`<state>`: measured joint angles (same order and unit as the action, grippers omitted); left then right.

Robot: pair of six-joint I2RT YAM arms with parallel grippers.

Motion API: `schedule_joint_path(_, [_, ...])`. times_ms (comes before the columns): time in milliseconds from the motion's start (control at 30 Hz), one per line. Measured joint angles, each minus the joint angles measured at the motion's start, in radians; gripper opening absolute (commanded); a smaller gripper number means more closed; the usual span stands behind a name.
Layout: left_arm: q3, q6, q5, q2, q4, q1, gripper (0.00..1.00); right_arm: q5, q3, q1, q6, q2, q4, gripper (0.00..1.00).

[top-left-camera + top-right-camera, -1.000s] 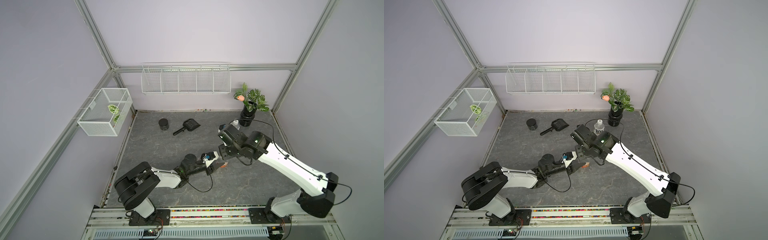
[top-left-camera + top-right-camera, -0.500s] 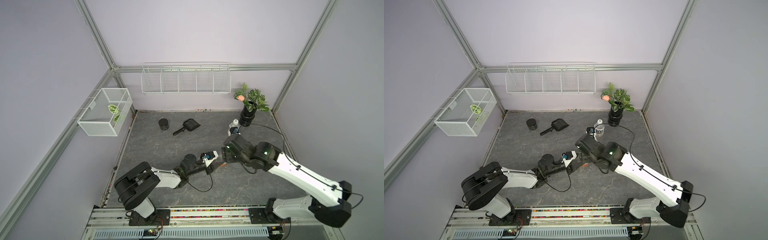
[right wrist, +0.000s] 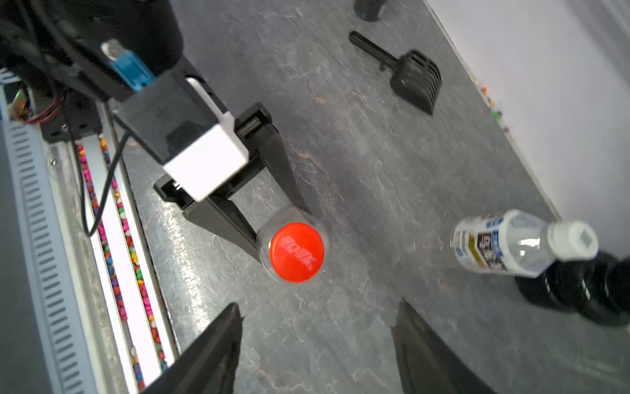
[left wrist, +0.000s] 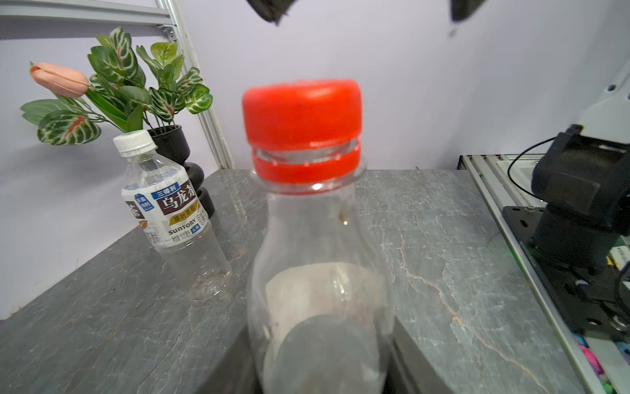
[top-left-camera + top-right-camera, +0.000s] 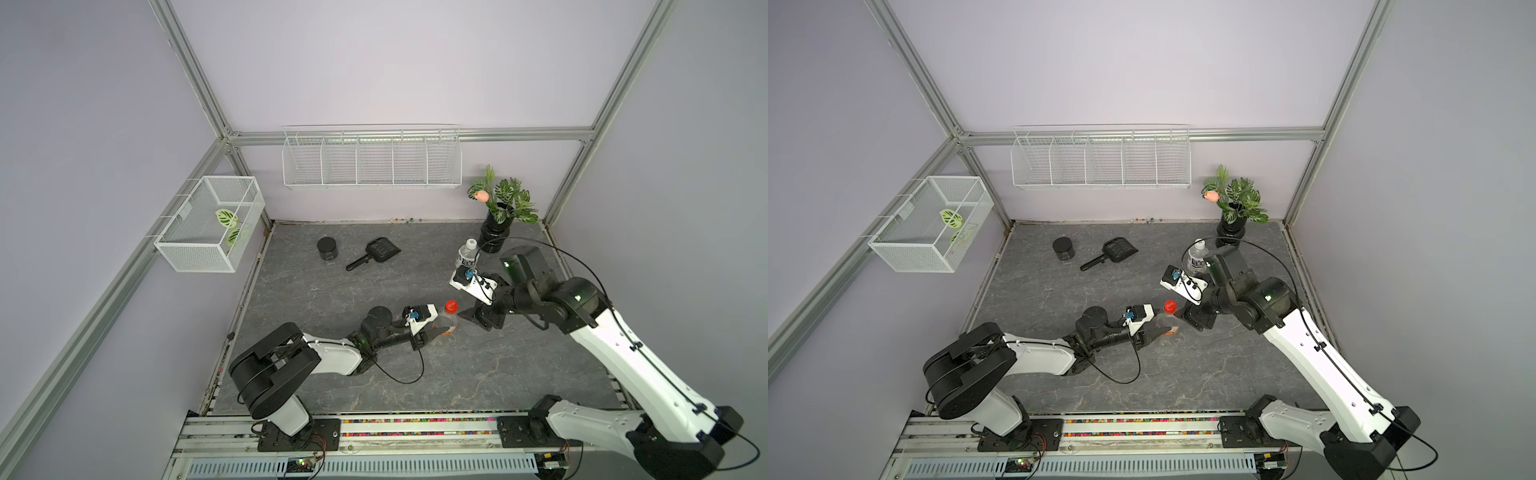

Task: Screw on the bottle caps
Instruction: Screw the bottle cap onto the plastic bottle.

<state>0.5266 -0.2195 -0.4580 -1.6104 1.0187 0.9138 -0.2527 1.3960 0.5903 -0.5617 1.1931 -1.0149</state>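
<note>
A black round jar (image 5: 327, 248) stands toward the back of the grey marbled table (image 5: 316, 299), a black slotted scoop (image 5: 376, 252) just beside it. A black vase (image 5: 496, 227) of patterned leaves (one pink tulip (image 5: 481, 195) among them) occupies the back right corner. A white wire rack (image 5: 372, 160) hangs on the back wall, and a mesh basket (image 5: 199, 245) holding leaves on the side wall.

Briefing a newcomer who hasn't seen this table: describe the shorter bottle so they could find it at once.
Look to the far corner of the table, on the robot's right, where a black vase holds leafy plants. Close beside it stands a small clear bottle. Its white cap and white printed label set it apart from the red-capped bottle at mid-table.
</note>
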Motion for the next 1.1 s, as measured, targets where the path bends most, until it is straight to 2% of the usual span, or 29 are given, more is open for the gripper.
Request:
schedule_joint_path(133, [0.009,0.000,-0.036,-0.005,-0.008,-0.006,0.49,-0.078,0.109,-0.008,-0.132,0.121,-0.074,0.65])
schedule_joint_path(267, [0.014,-0.003,-0.051,-0.006,-0.017,-0.009,0.48,-0.134,0.131,-0.008,-0.205,0.188,-0.134,0.62])
schedule_joint_path(400, [0.017,-0.003,-0.058,-0.006,-0.023,-0.011,0.48,-0.166,0.132,-0.009,-0.241,0.207,-0.157,0.53])
schedule_joint_path(567, [0.020,-0.009,-0.068,-0.006,-0.030,-0.011,0.49,-0.173,0.132,-0.009,-0.263,0.207,-0.160,0.38])
schedule_joint_path(667, [0.020,-0.013,-0.074,-0.006,-0.031,-0.011,0.49,-0.171,0.132,-0.010,-0.266,0.207,-0.159,0.33])
schedule_joint_path(767, [0.021,-0.013,-0.077,-0.006,-0.033,-0.011,0.49,-0.171,0.131,-0.010,-0.267,0.206,-0.154,0.33])
schedule_joint_path(1000, [0.033,-0.014,-0.091,-0.006,-0.052,-0.011,0.48,-0.153,0.097,-0.010,-0.266,0.186,-0.144,0.45])
schedule_joint_path(1100, [0.033,-0.014,-0.092,-0.006,-0.052,-0.011,0.48,-0.141,0.094,-0.010,-0.266,0.185,-0.145,0.44])
